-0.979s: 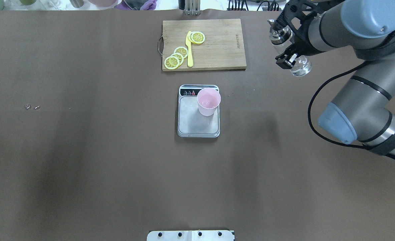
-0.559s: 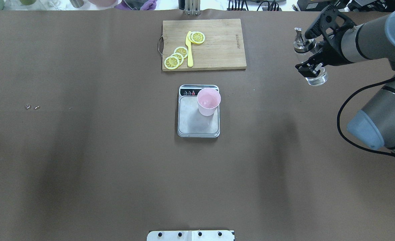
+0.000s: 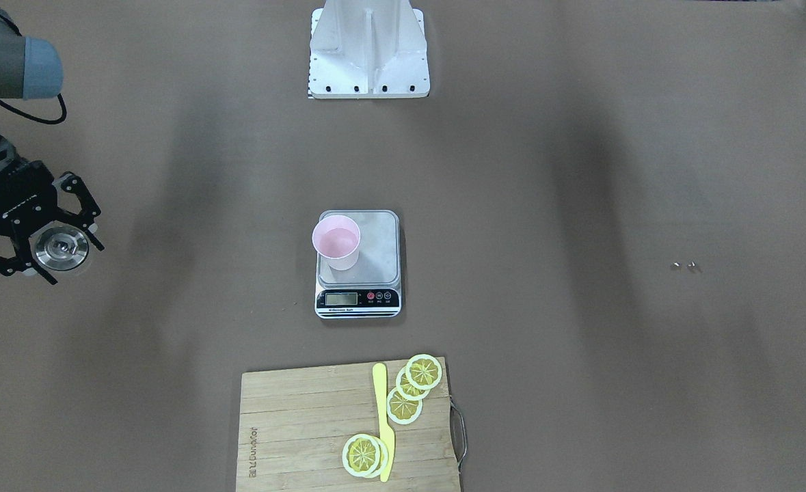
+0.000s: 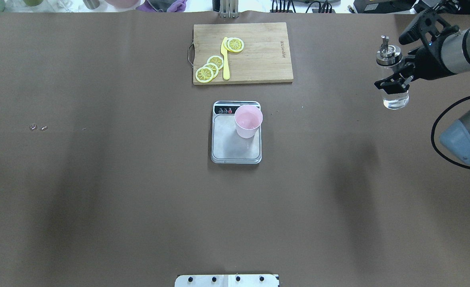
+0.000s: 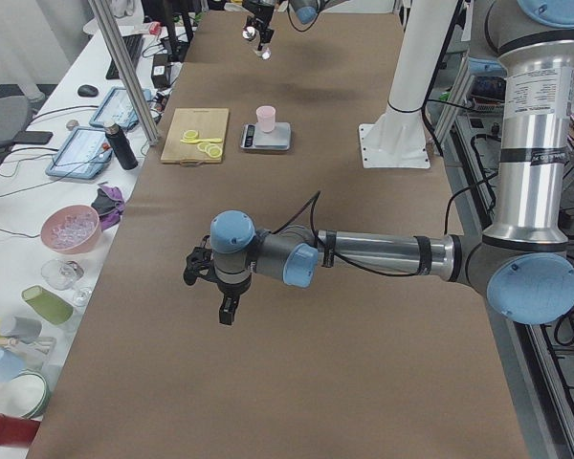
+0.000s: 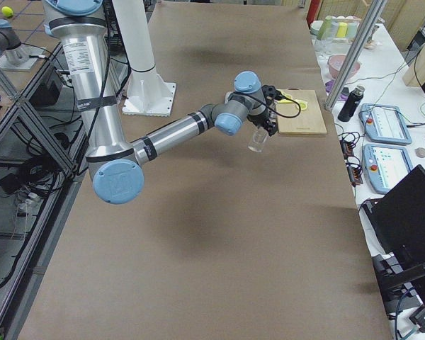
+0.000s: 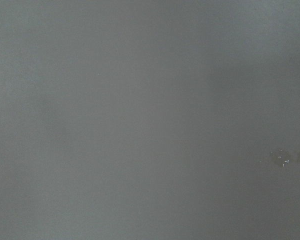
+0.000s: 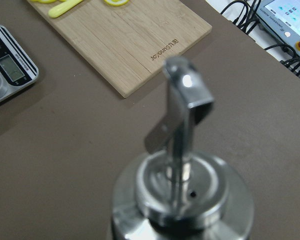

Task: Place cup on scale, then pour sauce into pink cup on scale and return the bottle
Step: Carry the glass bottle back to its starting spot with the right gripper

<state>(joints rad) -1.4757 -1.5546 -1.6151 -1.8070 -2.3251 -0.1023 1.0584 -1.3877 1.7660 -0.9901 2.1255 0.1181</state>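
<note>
The pink cup (image 4: pixel 248 120) stands on the scale (image 4: pixel 235 149), at the platform's corner next to the display; it also shows in the front view (image 3: pixel 336 242) on the scale (image 3: pixel 375 239). My right gripper (image 4: pixel 396 77) is shut on the glass bottle (image 4: pixel 390 59) and holds it tilted near the table's right end. Clear sauce (image 4: pixel 396 101) sits low in it. Its base is clear of the table. The right wrist view shows its metal spout (image 8: pixel 185 100). My left gripper (image 5: pixel 222 304) shows only in the left side view; it is open.
A wooden cutting board (image 4: pixel 258 52) with lemon slices and a yellow knife lies beyond the scale. Small droplets (image 4: pixel 37 127) lie on the brown table at the left. The robot's base plate (image 4: pixel 227 280) is at the near edge.
My right arm has carried the bottle to the right, away from the cutting board, and it is still tilted. The cup and scale have not moved.
</note>
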